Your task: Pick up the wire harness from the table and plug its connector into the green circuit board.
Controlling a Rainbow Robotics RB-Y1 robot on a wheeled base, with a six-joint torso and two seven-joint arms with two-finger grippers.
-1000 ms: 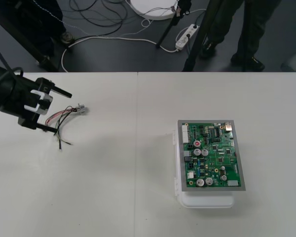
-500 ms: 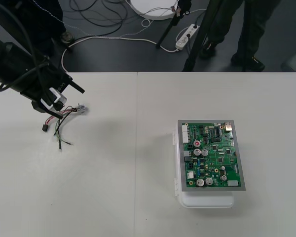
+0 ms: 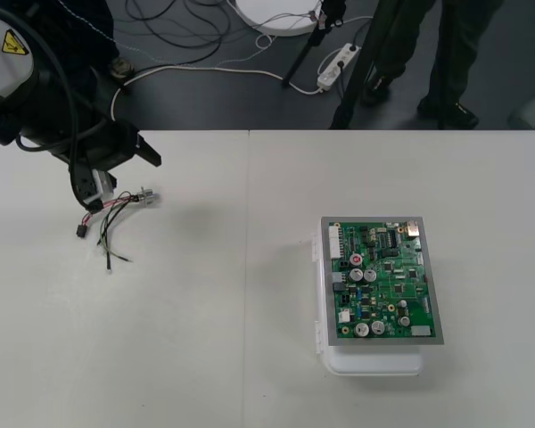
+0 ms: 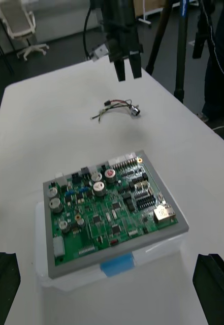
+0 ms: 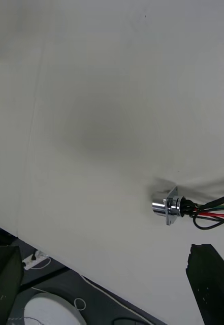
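Left gripper, fingers spread wide, hangs well above the socket end of the wire harness on the table.

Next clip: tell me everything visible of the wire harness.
The wire harness lies loose on the light table, on the robot's left side, far from the green circuit board. A few thin red, black and green wires, curled and splayed, join a small black plug to a round shiny metal socket with a flange, lying on its side. The plug is not in the board. The open left gripper hangs above it without touching.
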